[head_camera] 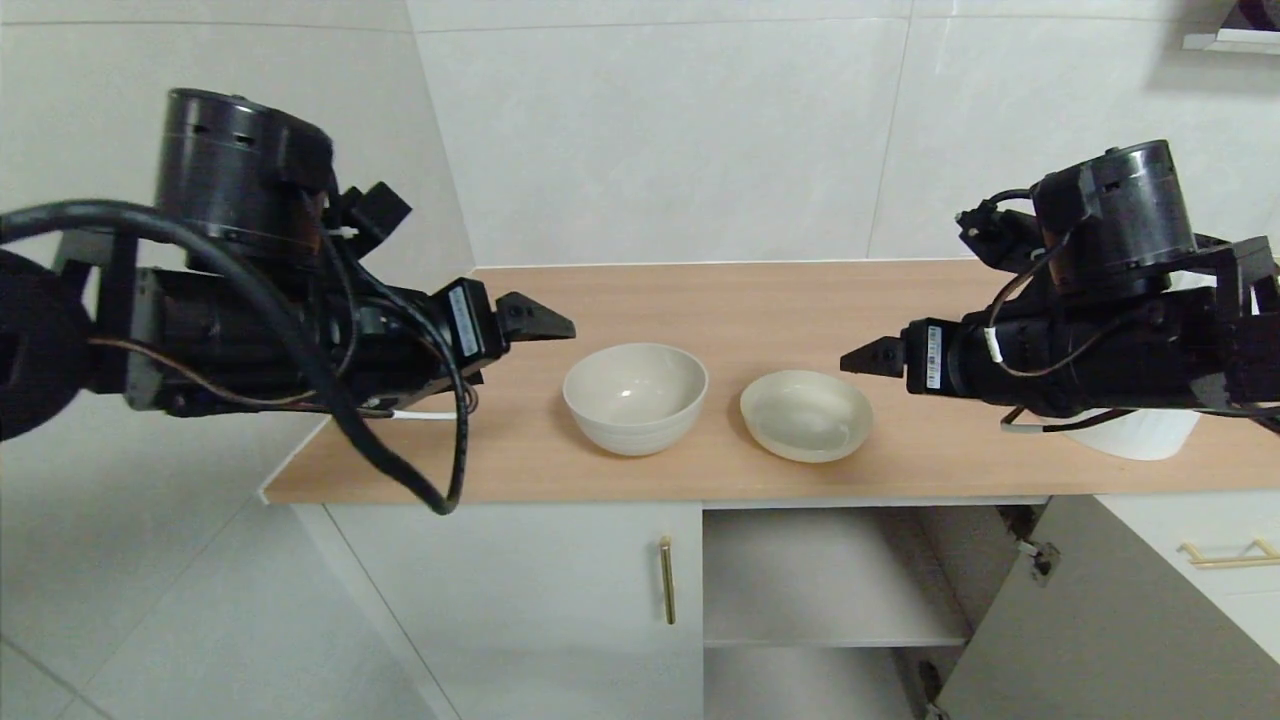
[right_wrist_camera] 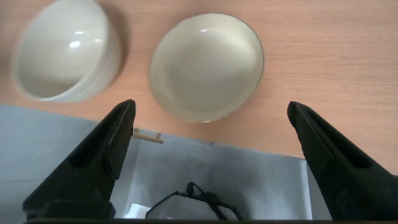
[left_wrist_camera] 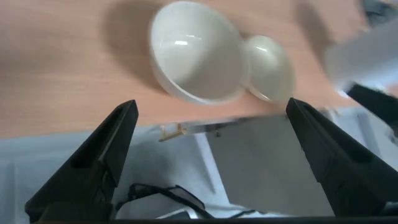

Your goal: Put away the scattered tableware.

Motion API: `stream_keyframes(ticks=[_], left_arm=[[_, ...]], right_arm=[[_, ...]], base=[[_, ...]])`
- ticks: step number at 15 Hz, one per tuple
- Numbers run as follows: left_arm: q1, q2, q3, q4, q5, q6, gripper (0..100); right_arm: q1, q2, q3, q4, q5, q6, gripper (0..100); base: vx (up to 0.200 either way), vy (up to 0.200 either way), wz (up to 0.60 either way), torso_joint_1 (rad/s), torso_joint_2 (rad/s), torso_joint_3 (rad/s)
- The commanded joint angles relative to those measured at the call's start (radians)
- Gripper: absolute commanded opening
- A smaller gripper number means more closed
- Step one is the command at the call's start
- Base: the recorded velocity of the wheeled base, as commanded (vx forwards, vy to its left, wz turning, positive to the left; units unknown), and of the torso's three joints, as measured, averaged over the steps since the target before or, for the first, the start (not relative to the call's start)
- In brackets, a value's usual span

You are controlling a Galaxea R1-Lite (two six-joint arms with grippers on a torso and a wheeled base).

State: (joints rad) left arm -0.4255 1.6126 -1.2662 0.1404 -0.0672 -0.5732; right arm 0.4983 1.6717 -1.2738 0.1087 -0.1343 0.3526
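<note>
deep cream bowl [head_camera: 635, 397] sits upright on the wooden counter [head_camera: 720, 300], near the front edge, about midway along it. shallow cream bowl [head_camera: 806, 415] is just beside it toward the counter's right end, also near the front edge, with a small gap between them. both look empty. left gripper [left_wrist_camera: 210, 106] hangs above the counter's left part, fingers spread wide, holding nothing. right gripper [right_wrist_camera: 210, 104] hangs above the counter's right part, fingers also spread, nothing in them. white container [head_camera: 1140, 438] stands at the right end under the right arm. below the front edge, cabinet compartment [head_camera: 820, 570] is open, its door [head_camera: 1090, 620] swung out.
</note>
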Motion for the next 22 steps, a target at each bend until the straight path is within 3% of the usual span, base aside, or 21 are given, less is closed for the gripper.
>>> stream_keyframes(ticks=[1,10,13,18,19,22], left_arm=[[-0.015,0.086,-0.018,-0.004,0.004,-0.010,100],[0.013,0.256,-0.018,-0.096,0.009,-0.014,100],[0.014,0.285,-0.027,-0.137,0.017,-0.068,100],[0.016,0.291,-0.030,-0.139,0.017,-0.070,100],[0.016,0.291,-0.030,-0.139,0.017,-0.070,0],[0.016,0.300,-0.030,-0.139,0.015,-0.070,0]], right_arm=[[-0.007,0.036,-0.007,-0.001,-0.001,0.000,100],[-0.009,0.036,0.001,-0.001,-0.001,0.000,100],[-0.009,0.034,0.001,0.000,0.001,0.000,100],[-0.007,0.033,0.001,0.000,0.004,0.000,100],[-0.007,0.033,0.001,0.000,0.004,0.000,100],[-0.007,0.031,-0.001,0.000,0.005,0.000,100]], base=[[0.000,0.000,0.00,0.000,0.00,0.000],[0.000,0.000,0.00,0.000,0.00,0.000],[0.000,0.000,0.00,0.000,0.00,0.000],[0.000,0.000,0.00,0.000,0.00,0.000],[0.000,0.000,0.00,0.000,0.00,0.000],[0.000,0.000,0.00,0.000,0.00,0.000]])
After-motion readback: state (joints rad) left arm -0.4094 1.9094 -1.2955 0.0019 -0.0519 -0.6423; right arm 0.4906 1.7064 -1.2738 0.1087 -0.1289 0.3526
